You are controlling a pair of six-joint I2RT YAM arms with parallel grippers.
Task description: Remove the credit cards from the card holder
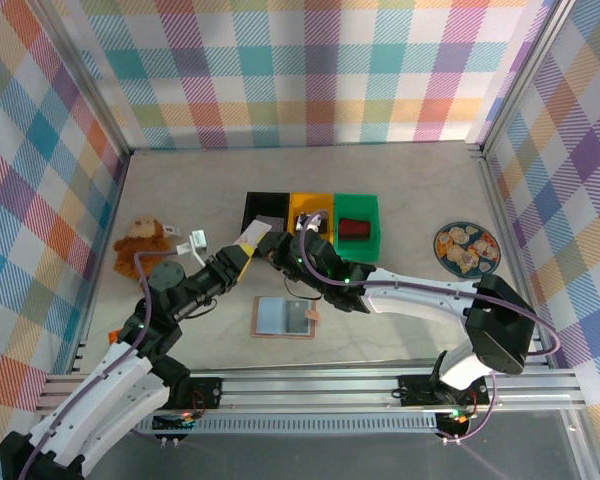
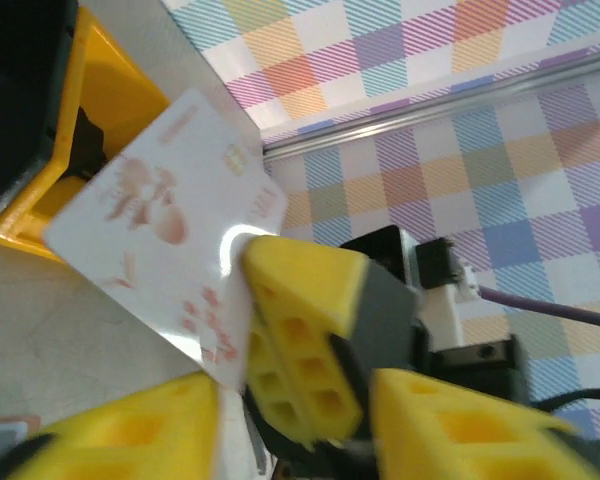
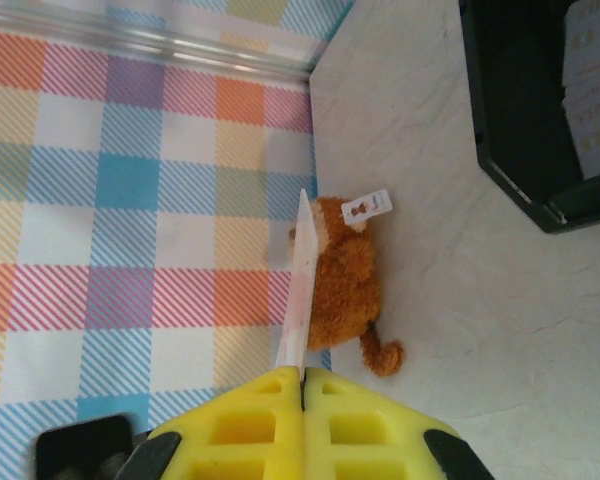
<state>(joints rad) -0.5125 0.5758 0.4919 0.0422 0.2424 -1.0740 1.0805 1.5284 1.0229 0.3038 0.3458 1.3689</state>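
Two grippers meet over the table [image 1: 410, 190], just in front of a row of three bins. The right gripper [image 3: 302, 378] has its yellow fingers pressed together on one edge of a white card [image 2: 170, 230] printed with reddish marks (seen edge-on from the right wrist). The left gripper [image 1: 240, 254] sits just beside it with its fingers [image 2: 130, 430] spread apart; the card's lower edge hangs between them, and I cannot tell whether it touches either one. The card holder [image 1: 283, 317] lies open and flat on the table, pale blue-grey inside facing up, nearer the arm bases than the grippers. The black bin [image 1: 263, 210] holds another pale card [image 3: 592, 85]. Next to it stand the yellow bin [image 1: 310, 206] and the green bin [image 1: 372, 240]. A plush monkey [image 1: 143, 247] lies to the left, and a patterned plate [image 1: 467, 248] is well apart on the right.
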